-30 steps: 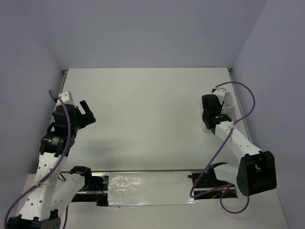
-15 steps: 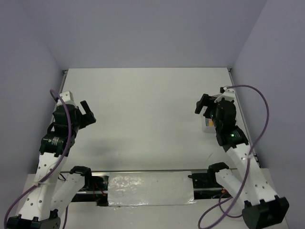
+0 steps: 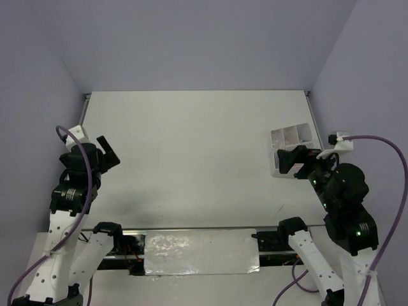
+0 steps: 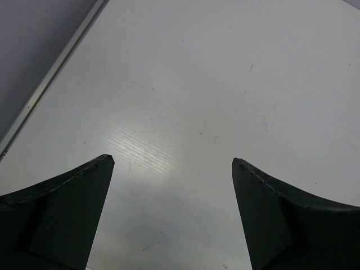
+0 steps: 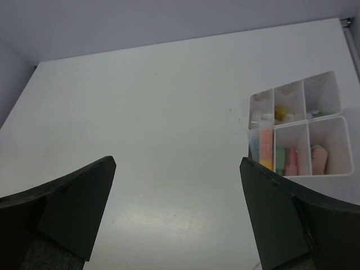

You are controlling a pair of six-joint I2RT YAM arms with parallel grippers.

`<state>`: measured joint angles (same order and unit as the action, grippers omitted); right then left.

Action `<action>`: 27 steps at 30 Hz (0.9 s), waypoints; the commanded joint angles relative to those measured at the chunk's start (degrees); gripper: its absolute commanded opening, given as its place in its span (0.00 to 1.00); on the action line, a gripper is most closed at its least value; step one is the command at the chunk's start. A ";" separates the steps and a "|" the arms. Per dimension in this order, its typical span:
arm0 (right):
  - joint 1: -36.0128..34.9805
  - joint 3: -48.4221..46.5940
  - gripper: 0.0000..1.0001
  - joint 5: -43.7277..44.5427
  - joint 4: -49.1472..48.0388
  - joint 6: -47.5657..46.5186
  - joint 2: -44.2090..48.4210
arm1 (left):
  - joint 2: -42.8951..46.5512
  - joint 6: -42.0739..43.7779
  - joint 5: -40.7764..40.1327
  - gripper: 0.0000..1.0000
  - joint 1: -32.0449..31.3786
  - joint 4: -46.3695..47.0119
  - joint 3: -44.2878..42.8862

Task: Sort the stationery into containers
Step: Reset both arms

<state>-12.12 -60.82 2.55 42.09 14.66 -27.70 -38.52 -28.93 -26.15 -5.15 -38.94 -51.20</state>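
A: The big white worktop (image 3: 191, 159) fills the scene, with lilac-grey walls (image 3: 191, 44) closing it in on three sides. What's out there?

B: The left arm (image 3: 67, 210) and the right arm (image 3: 347, 217), one on either side, each trailing a purple cable (image 3: 382, 143). Over by the right wall sits the white tray (image 3: 293, 129). From above, the right gripper (image 3: 299, 160) hangs over its near edge and hides that part.

A: And the grippers?

B: The left gripper (image 4: 171, 160) is spread wide above bare worktop, nothing between its fingers, touching nothing. The right gripper (image 5: 177, 160) is wide apart too, and empty. On its wrist camera the tray (image 5: 306, 118) lies just past the right finger (image 5: 292, 219), whose tip covers the tray's near left corner.

A: Count it for me.

B: One tray, six compartments, three by two. In the near row there's an orange marker (image 5: 266, 149) in the left cell. A green marker (image 5: 280, 157) and a pink marker (image 5: 292, 160) lie side by side in the middle. A tan eraser (image 5: 319, 157) is on the right. In the far row there's a small yellow piece (image 5: 279, 111) among white bits. The rest is too small to tell.
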 commanded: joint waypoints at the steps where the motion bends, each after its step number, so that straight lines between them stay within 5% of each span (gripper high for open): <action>1: -0.27 -5.97 1.00 4.65 11.25 -2.70 2.29 | 2.31 -1.13 -2.76 0.99 0.23 0.09 -1.01; 10: -0.45 -14.42 1.00 13.45 18.74 -5.87 9.68 | 9.43 -1.04 -4.17 0.99 0.23 -2.63 -2.24; 27: -0.45 -5.72 1.00 10.90 13.90 -2.97 15.75 | 16.02 -0.78 0.75 0.99 -2.50 1.58 1.89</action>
<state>-12.23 -65.91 13.89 58.24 10.61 -11.70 -23.73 -30.15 -26.48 -7.31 -40.93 -49.30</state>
